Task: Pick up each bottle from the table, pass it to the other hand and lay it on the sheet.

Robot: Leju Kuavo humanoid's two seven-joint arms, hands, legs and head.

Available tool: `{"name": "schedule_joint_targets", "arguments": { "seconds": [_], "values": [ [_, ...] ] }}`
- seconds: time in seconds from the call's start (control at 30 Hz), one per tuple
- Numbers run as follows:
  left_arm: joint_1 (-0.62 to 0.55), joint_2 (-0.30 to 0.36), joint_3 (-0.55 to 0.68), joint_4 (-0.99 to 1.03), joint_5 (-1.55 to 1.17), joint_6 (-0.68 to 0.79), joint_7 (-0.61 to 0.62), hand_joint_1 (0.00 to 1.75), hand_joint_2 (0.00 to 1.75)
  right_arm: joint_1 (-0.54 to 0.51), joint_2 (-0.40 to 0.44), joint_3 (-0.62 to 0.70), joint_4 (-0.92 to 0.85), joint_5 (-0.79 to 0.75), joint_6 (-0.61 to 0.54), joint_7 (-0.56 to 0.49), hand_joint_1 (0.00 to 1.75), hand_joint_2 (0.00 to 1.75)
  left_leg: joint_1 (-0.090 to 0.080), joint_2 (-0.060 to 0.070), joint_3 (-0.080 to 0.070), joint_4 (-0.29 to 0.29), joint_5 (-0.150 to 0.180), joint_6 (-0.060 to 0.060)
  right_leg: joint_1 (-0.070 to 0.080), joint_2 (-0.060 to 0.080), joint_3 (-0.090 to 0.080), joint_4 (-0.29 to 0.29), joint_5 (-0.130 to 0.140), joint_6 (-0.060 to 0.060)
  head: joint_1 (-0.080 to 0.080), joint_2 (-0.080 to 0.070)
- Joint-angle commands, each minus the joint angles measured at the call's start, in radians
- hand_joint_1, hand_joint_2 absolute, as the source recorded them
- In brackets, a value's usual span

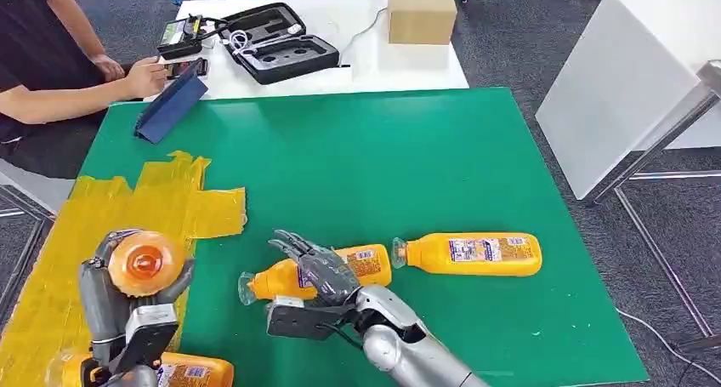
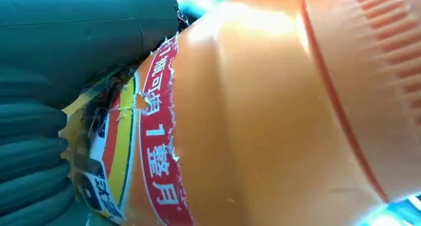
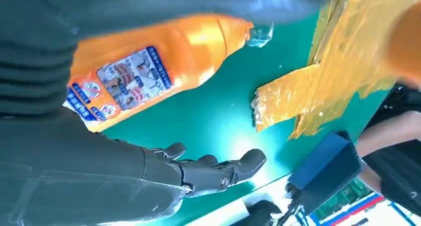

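While my left hand (image 1: 127, 298) grips an orange bottle (image 1: 144, 264) and holds it up over the yellow sheet (image 1: 127, 208), my right hand (image 1: 315, 276) hangs just above a second bottle (image 1: 361, 264) lying on the green mat (image 1: 383, 157). I see its fingers (image 3: 218, 169) spread out and holding nothing. A third bottle (image 1: 472, 254) lies just beside the second one. A fourth bottle (image 1: 191, 372) lies at the near edge by my left arm. A person (image 1: 51, 59) sits at the far left corner near a blue tablet (image 1: 170, 105).
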Motion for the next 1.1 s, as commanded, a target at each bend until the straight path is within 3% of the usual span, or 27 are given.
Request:
{"name": "schedule_joint_targets", "arguments": {
  "seconds": [0.03, 0.27, 0.3, 0.43, 0.6, 0.87, 0.9, 0.93, 1.0, 1.03, 1.1],
  "values": [
    [-0.209, 0.109, 0.215, 0.339, -0.485, 0.045, 0.166, 1.75, 1.75, -0.151, -0.118, -0.029, 0.023, -0.036, 0.073, 0.002, 0.00, 0.00, -0.001, 0.000, 0.002, -0.001, 0.002, -0.001, -0.001, -0.001, 0.001, -0.001, 0.001, 0.000, 0.000, 0.000],
    [-0.363, 0.244, 0.083, 0.818, -0.780, 0.020, 0.452, 1.75, 1.75, -0.237, -0.100, 0.015, 0.138, -0.013, 0.131, 0.012, 0.00, 0.00, -0.001, -0.001, 0.005, -0.003, 0.004, -0.003, -0.001, -0.004, 0.006, -0.001, 0.002, 0.000, 0.000, 0.000],
    [-0.405, 0.285, -0.025, 0.941, -0.780, 0.023, 0.538, 1.75, 1.75, -0.256, -0.093, 0.035, 0.164, -0.010, 0.139, 0.015, 0.00, 0.00, -0.001, -0.002, 0.005, -0.003, 0.004, -0.002, -0.001, -0.004, 0.005, -0.001, 0.001, 0.000, 0.000, 0.000],
    [-0.451, 0.294, -0.101, 1.058, -0.780, -0.002, 0.584, 1.75, 1.75, -0.279, -0.088, 0.056, 0.188, -0.008, 0.149, 0.022, 0.00, 0.00, 0.000, -0.001, 0.004, -0.001, 0.003, -0.002, 0.000, -0.004, 0.005, 0.000, 0.001, 0.000, 0.000, 0.000],
    [-0.481, 0.286, -0.100, 1.126, -0.763, -0.069, 0.527, 1.75, 1.75, -0.301, -0.093, 0.071, 0.208, -0.005, 0.168, 0.030, 0.00, 0.00, 0.000, 0.001, 0.003, 0.000, 0.002, -0.002, -0.001, 0.000, 0.003, 0.001, 0.002, 0.000, -0.001, 0.000],
    [-0.483, 0.287, -0.097, 1.127, -0.761, -0.071, 0.521, 1.75, 1.75, -0.303, -0.091, 0.073, 0.213, -0.005, 0.168, 0.030, 0.00, 0.00, -0.001, -0.005, 0.011, -0.001, 0.004, -0.004, -0.002, -0.005, 0.012, 0.002, 0.002, 0.000, 0.000, 0.000],
    [-0.486, 0.284, -0.088, 1.131, -0.748, -0.095, 0.497, 1.57, 1.75, -0.303, -0.091, 0.076, 0.215, -0.005, 0.168, 0.030, 0.00, 0.00, -0.001, -0.003, 0.010, -0.001, 0.005, -0.004, -0.001, -0.004, 0.011, 0.002, 0.003, 0.000, 0.000, 0.000],
    [-0.485, 0.285, -0.087, 1.132, -0.734, -0.117, 0.457, 0.00, 1.75, -0.307, -0.091, 0.082, 0.221, -0.003, 0.175, 0.030, 0.00, 0.00, -0.001, -0.004, 0.012, -0.001, 0.005, -0.004, -0.001, -0.004, 0.012, 0.002, 0.003, 0.000, 0.000, 0.000],
    [-0.477, 0.290, -0.074, 1.129, -0.676, -0.156, 0.377, 0.00, 1.75, -0.314, -0.089, 0.090, 0.237, 0.000, 0.183, 0.027, 0.00, 0.00, -0.001, -0.005, 0.014, -0.001, 0.006, -0.005, -0.002, -0.004, 0.014, 0.003, 0.002, 0.000, 0.000, 0.000],
    [-0.468, 0.293, -0.069, 1.120, -0.655, -0.154, 0.344, 0.00, 0.00, -0.317, -0.089, 0.093, 0.244, 0.001, 0.186, 0.026, 0.00, 0.00, -0.001, -0.003, 0.012, -0.001, 0.007, -0.005, -0.001, -0.003, 0.012, 0.002, 0.004, 0.000, 0.000, 0.000],
    [-0.445, 0.302, -0.050, 1.091, -0.580, -0.174, 0.250, 0.00, 0.00, -0.325, -0.087, 0.101, 0.262, 0.003, 0.193, 0.019, 0.00, 0.00, -0.001, -0.003, 0.013, -0.002, 0.007, -0.005, -0.001, -0.003, 0.013, 0.003, 0.004, 0.000, 0.000, 0.000]
  ]
}}
